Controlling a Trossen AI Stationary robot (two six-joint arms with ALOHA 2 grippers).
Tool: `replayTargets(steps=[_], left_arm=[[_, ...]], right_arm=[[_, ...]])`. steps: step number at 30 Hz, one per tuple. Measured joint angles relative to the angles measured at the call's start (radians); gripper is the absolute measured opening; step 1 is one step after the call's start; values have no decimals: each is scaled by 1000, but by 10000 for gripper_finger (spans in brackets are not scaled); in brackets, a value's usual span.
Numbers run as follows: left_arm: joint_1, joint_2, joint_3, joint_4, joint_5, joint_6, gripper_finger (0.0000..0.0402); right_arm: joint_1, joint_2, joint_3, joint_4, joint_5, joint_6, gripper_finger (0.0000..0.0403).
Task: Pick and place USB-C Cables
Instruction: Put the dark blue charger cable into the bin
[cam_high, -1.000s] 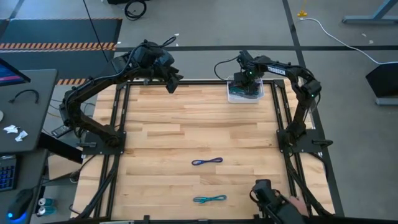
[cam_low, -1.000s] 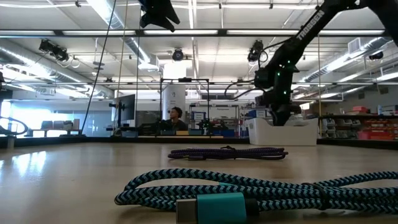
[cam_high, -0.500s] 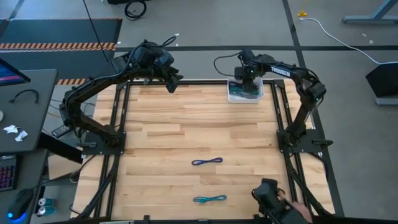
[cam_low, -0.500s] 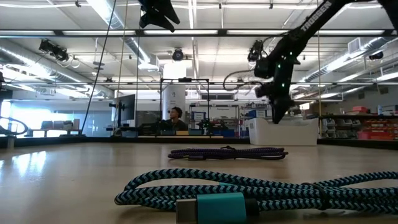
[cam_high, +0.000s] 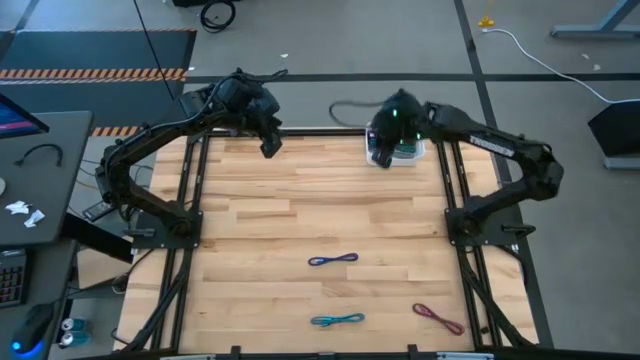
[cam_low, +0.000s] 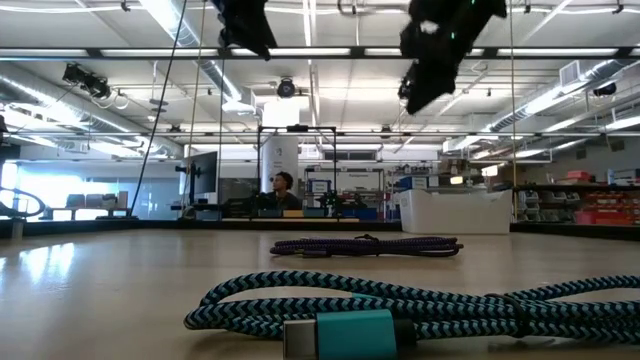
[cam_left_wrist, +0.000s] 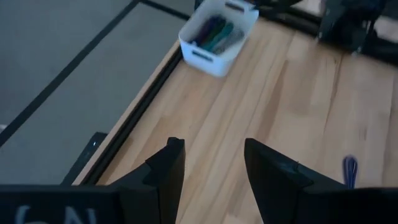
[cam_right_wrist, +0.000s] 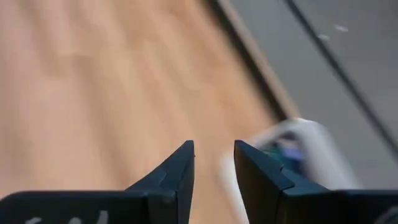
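Between drops: our right gripper (cam_high: 383, 128) hangs empty above the bin (cam_high: 410, 155) at one o'clock, three cables left on the table.

Its fingers (cam_right_wrist: 180, 171) are parted with nothing between them; the left gripper (cam_left_wrist: 211, 171) waits at eleven o'clock, also spread and empty. The purple cable (cam_high: 333, 260), teal cable (cam_high: 337, 320) and maroon cable (cam_high: 438, 318) lie toward six o'clock. Next, we judge, comes a reach into the bin and a cable lowered onto the middle of the table.
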Motion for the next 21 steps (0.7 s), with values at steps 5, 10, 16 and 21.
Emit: replayTargets(steps=[5,10,16,21], left_arm=[[0,-8,0,-79,0,66,172],[-5,-40,0,-119,16,103,172],[-7,-87,0,-184,29,109,172],[-7,-130,0,-234,29,109,172]], right_arm=[[226,-34,0,-12,-95,189,119],[385,-34,-33,0,-177,330,119],[470,-33,-128,3,-190,370,140],[521,-33,-224,138,-219,321,197]])
